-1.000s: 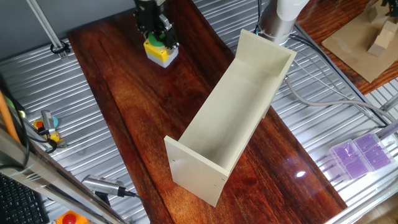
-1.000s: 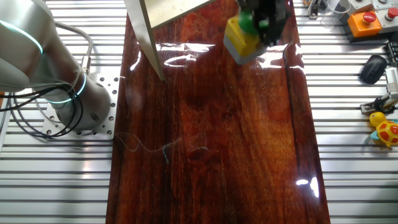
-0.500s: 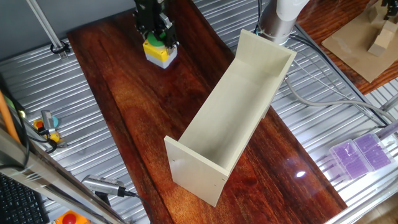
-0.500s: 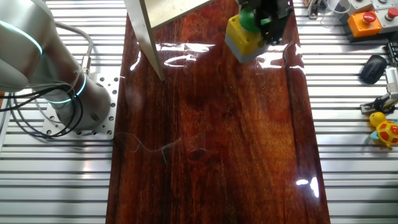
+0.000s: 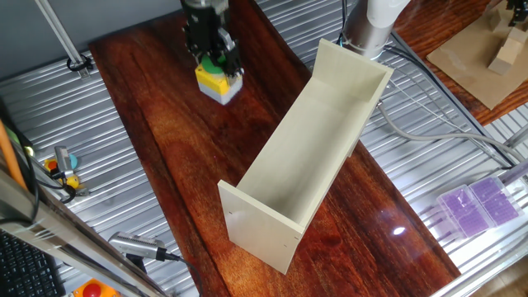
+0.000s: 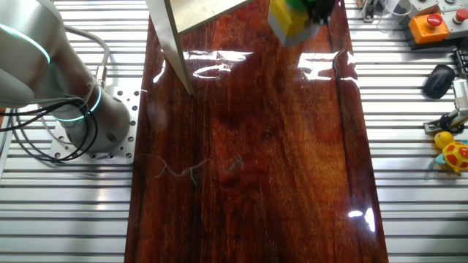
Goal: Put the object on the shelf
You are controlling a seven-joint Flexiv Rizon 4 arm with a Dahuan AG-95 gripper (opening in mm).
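The object (image 5: 219, 84), a small yellow box with a green button on top and a grey base, hangs tilted high above the dark wooden table top (image 5: 173, 157) near its far end. My gripper (image 5: 214, 58) comes down from above and is shut on its button end. In the other fixed view the object (image 6: 291, 20) sits at the top edge with the gripper (image 6: 313, 6) partly cut off. The shelf (image 5: 312, 153) is a long cream trough lying diagonally to the right of the object, open side up; only its end panel (image 6: 175, 29) shows in the other view.
The robot base (image 6: 84, 109) and cables stand beside the table. A red-topped button device (image 6: 428, 25), a black mouse (image 6: 439, 79) and a yellow toy (image 6: 453, 152) lie on the metal surface. Wooden blocks (image 5: 505, 49) and purple boxes (image 5: 478, 202) lie off to the right.
The gripper has carried the object a little toward the shelf. The shelf has not moved.
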